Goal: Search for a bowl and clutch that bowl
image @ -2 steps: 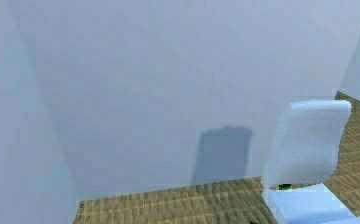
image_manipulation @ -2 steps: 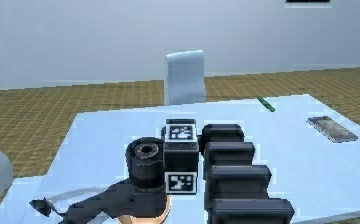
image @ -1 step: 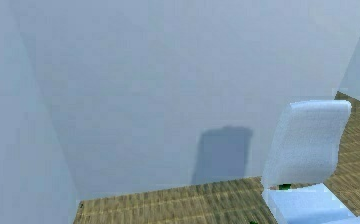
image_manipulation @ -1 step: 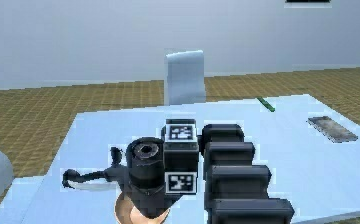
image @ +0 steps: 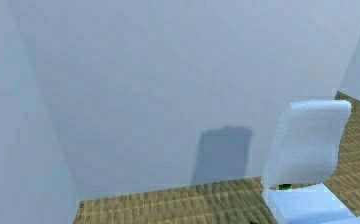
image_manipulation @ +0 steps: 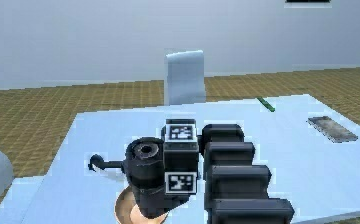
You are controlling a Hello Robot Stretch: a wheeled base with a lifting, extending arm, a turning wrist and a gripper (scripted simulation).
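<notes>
Tan and rounded, a thing (image_manipulation: 126, 209) lies on the pale blue desk (image_manipulation: 288, 150) at the arm side view's bottom edge, partly covered by the dark body of your hand (image_manipulation: 98, 163). Its colour and curve could suit a bowl, but so little of it shows that you cannot be sure.

Your arm (image_manipulation: 238, 182) rises from the bottom edge just right of the middle. It is a dark bar of stepped blocks reaching out over the desk top. At its far end stand the two white marker squares (image_manipulation: 179, 131), one above the other in the picture. Left of them sits the hand's round dark body, with two thin fingers (image_manipulation: 113, 160) pointing toward the view's left. You cannot tell whether those fingers are apart or together. With the tan thing lying right at the hand, you also cannot tell whether it holds anything.

Farther out on the desk, a thin green stick (image_manipulation: 268, 104) lies near the far edge. A flat dark slab (image_manipulation: 333, 128) lies toward the right end, well apart from your hand. A white chair (image_manipulation: 185, 75) stands at the desk's far side, on the wooden floor (image_manipulation: 48, 115) and before a pale wall (image_manipulation: 88, 40).

Ahead of you, the forward view has a second chair (image: 308, 140) at its right. It is pale and high-backed and stands near a corner of bare grey-blue walls (image: 168, 80), above a strip of the same wooden floor.
</notes>
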